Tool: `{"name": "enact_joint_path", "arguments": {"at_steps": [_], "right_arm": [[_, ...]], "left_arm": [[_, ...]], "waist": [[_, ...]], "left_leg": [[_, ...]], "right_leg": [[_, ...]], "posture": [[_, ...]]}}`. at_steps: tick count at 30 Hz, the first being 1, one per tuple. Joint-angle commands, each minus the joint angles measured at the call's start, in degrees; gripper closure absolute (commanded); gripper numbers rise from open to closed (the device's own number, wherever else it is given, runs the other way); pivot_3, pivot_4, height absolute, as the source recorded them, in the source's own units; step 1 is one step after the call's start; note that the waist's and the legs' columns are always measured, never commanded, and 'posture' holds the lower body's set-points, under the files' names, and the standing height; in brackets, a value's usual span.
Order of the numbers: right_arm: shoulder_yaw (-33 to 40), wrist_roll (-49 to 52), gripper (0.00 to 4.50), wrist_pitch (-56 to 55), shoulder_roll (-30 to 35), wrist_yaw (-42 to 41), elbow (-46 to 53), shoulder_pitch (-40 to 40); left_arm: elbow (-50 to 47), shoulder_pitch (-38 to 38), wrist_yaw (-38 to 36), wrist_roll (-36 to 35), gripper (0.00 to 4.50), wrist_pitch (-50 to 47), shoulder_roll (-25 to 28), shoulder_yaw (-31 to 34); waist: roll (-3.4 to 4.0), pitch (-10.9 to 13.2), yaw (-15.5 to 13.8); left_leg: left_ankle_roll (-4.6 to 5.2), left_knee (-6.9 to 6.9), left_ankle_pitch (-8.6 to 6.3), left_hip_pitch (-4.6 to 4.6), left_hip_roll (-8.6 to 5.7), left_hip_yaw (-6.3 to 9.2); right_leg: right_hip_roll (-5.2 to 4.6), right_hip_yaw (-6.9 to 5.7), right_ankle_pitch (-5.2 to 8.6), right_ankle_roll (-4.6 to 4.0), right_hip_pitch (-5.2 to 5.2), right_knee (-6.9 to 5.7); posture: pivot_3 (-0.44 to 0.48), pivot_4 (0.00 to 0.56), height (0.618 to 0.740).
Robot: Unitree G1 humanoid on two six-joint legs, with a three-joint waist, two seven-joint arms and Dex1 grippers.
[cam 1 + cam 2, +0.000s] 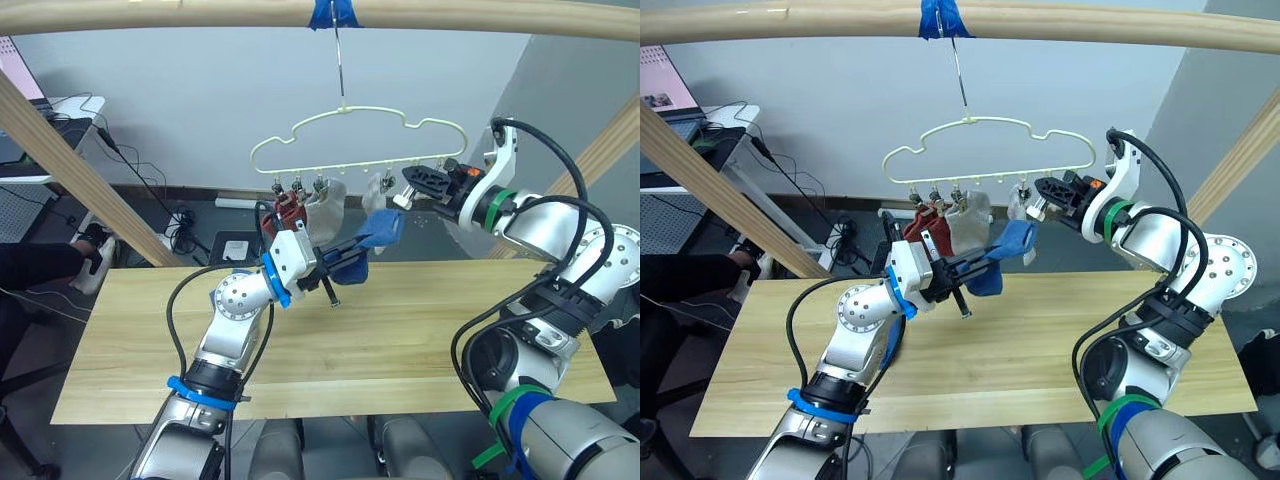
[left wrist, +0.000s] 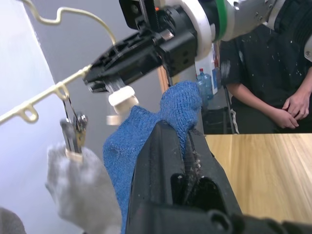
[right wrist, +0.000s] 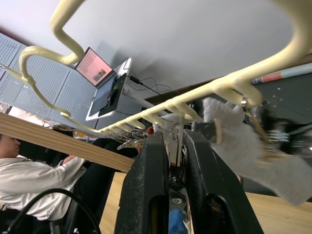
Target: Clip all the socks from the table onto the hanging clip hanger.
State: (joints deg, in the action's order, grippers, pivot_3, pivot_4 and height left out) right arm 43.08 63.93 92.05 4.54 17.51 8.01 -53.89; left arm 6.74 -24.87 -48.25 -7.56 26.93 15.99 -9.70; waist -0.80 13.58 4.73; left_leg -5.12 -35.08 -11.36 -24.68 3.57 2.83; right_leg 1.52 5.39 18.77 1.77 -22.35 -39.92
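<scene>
A long table (image 1: 420,330) of pale-yellow wood planks spans the lower middle of the frame; its visible top carries a blue sock, partly hidden behind the left arm

Colours: clip hanger (image 1: 345,125) showing pale yellow wire, metal clips. Socks hanging on it: rust red (image 1: 288,212), light grey (image 1: 324,205), second light grey (image 1: 377,190). Blue sock (image 1: 372,238) sitting in black fingers (image 2: 165,165). Table (image 1: 420,330) showing pale wood planks. Blue tape (image 1: 333,12) wrapping the wooden bar (image 1: 150,14).
</scene>
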Motion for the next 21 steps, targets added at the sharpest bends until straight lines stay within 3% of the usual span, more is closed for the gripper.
{"name": "enact_joint_path", "arguments": {"at_steps": [1, 21], "right_arm": [[-1.02, 3.96, 4.34, 0.45, 1.21, 1.65, 0.26, 0.36], [-3.07, 13.04, 4.34, -2.12, 2.67, 9.05, -2.62, 0.82]], "left_arm": [[-0.49, -0.77, 0.74, 0.23, 4.49, 1.97, -0.36, -0.53], [1.18, -1.98, 1.13, 0.55, 4.49, 3.12, -0.29, -1.57]], "waist": [[0.0, 0.0, 0.17], [0.01, 0.01, 0.26]], "left_leg": [[0.0, 0.01, 0.0, 0.0, 0.0, 0.0], [0.01, 0.05, -0.01, -0.02, 0.01, 0.0]], "right_leg": [[0.0, 0.0, 0.0, 0.0, 0.0, 0.0], [0.03, 0.02, 0.01, 0.01, -0.03, 0.05]], "posture": [[-0.095, 0.233, 0.74], [-0.093, 0.239, 0.74]]}}
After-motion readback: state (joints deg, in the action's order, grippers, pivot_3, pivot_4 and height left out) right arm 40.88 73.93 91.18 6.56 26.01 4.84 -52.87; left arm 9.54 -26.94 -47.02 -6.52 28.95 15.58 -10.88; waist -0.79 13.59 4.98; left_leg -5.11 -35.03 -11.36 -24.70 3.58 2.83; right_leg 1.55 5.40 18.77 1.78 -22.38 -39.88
